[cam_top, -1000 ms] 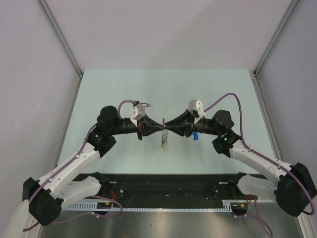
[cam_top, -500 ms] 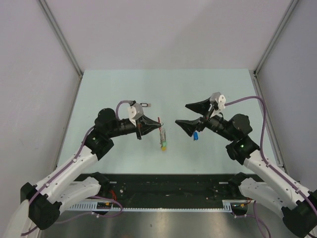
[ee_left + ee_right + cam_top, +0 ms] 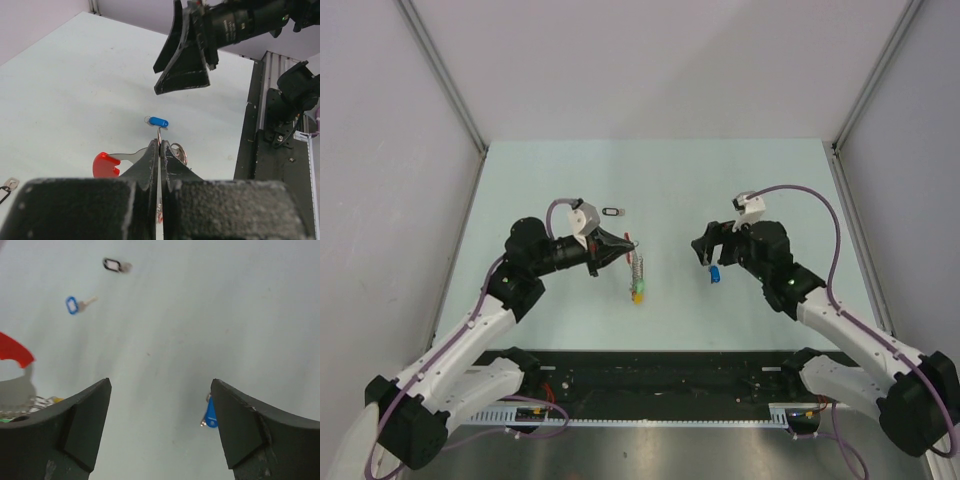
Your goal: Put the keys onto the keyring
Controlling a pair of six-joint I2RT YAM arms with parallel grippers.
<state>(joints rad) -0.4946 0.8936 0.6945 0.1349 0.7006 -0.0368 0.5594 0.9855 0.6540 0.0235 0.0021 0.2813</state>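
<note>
While the left gripper (image 3: 623,246) is clamped tight on its thin metal loop, the keyring (image 3: 636,272) dangles from the fingertips over the table (image 3: 540,180). Its red band (image 3: 106,162) is beside the fingers, and its yellow and green tags hang lowest. A black-tagged key (image 3: 612,211) lies just beyond. Further right, a blue-tagged key (image 3: 716,273) lies flat beside the right gripper (image 3: 705,252). That gripper's fingers (image 3: 85,420) are spread wide, and the key sits at the inner edge of one.
</note>
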